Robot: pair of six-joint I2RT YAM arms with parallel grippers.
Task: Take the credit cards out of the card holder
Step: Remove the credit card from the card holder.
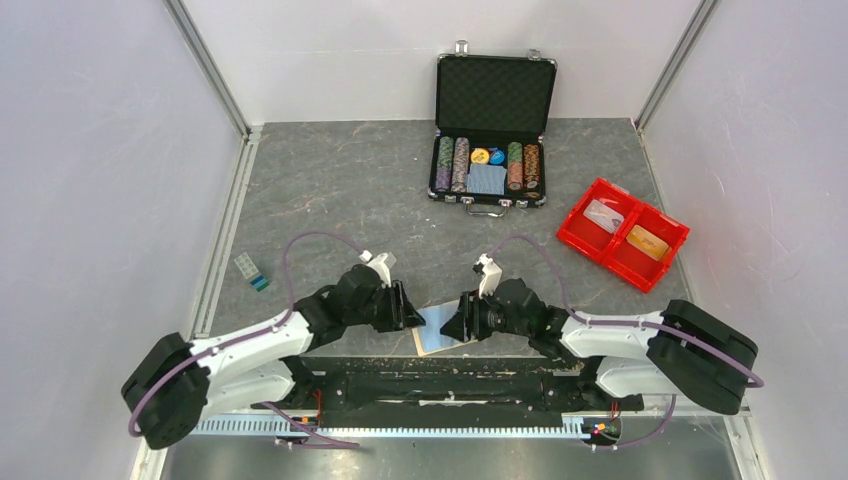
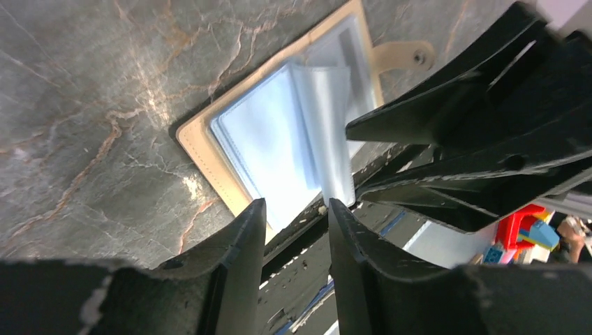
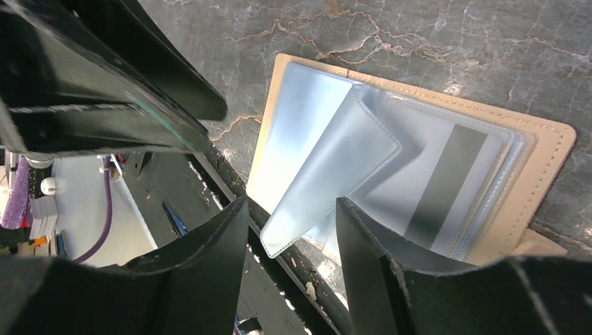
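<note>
The tan card holder (image 1: 437, 336) lies open at the table's near edge, between my two grippers. Its pale blue sleeves show in the left wrist view (image 2: 269, 139) and the right wrist view (image 3: 314, 132). One sleeve leaf (image 3: 328, 174) stands up. A pale card with a dark stripe (image 3: 447, 183) sits inside a sleeve. My left gripper (image 2: 297, 209) is open just left of the holder. My right gripper (image 3: 290, 209) is open at its right, the raised leaf's tip between its fingers but ungripped. A pale card with a blue-teal end (image 1: 252, 271) lies far left. An orange-yellow card (image 1: 647, 242) lies in the red tray (image 1: 600, 262).
An open black chip case (image 1: 492, 130) with poker chips and a blue deck stands at the back. The red tray's other compartment holds a pale item (image 1: 603, 213). White walls enclose the table on three sides. The arms' mounting frame runs just below the holder.
</note>
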